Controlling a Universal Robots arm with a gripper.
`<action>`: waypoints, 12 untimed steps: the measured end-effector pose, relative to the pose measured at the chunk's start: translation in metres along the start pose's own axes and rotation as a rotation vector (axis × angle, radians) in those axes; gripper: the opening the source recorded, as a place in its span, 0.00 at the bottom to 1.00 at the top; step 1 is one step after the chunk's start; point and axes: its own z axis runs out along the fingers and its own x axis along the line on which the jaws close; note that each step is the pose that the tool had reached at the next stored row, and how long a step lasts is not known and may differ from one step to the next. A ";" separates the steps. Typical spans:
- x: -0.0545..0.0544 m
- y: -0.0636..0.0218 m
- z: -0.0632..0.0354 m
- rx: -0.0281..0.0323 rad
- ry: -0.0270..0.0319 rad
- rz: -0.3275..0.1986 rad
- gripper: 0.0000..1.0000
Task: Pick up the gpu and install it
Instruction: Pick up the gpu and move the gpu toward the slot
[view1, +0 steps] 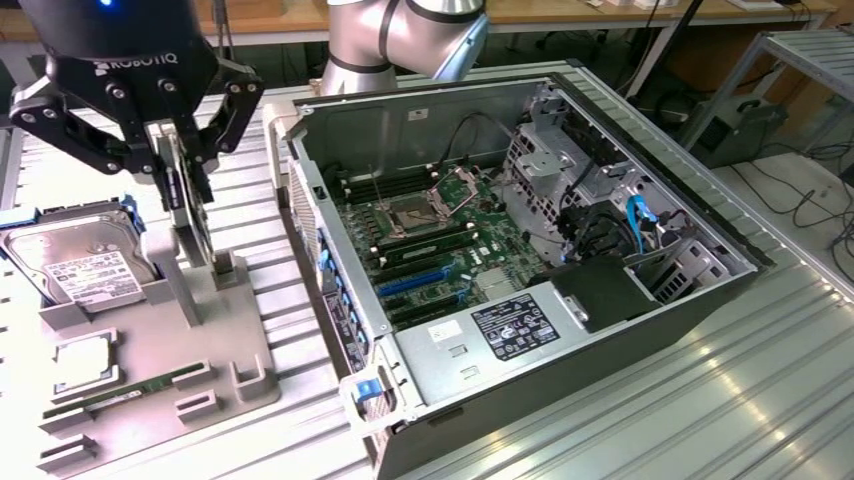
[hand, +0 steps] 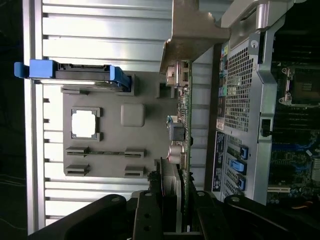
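the gpu (view1: 190, 218) is being gripped near its upper edge by the gripper (view1: 178, 165), whose fingers are being pressed, partly closed, against its two faces. the card is being held upright and edge-on over the edge of the grey holder tray (view1: 154, 345) nearest the open computer case (view1: 441, 110); whether its lower end is touching the tray cannot be told. a hard drive (view1: 80, 265) is sitting at the tray's far corner

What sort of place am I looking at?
Probably a robotics lab or workshop: an open PC case on a ribbed metal table, a parts tray, and robot fingers clamped on a gpu.
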 end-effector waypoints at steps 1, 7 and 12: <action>0.000 0.0000 -0.0018 0.0000 0.0001 0.000 0.28; 0.000 -0.0002 -0.0107 -0.0001 0.0010 0.000 0.28; 0.000 -0.0002 -0.0108 -0.0002 0.0011 0.000 0.28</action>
